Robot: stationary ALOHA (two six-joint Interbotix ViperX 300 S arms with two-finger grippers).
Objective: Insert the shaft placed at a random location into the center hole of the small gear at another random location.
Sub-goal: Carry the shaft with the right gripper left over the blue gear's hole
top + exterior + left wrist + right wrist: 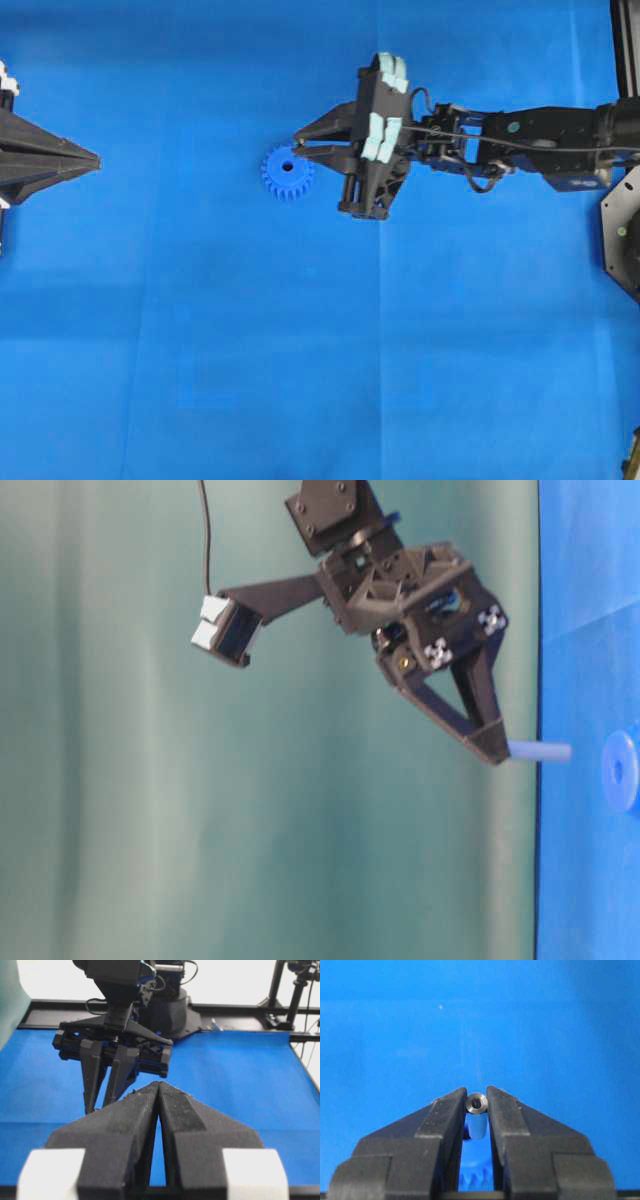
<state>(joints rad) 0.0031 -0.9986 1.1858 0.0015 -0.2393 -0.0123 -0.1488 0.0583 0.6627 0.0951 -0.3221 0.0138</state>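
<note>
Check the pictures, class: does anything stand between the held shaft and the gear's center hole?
Nothing visible does. The right gripper holds the shaft above the small gear; the center hole shows uncovered in the overhead view.

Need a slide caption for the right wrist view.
Right gripper pinching the shaft upright above the gear.
</note>
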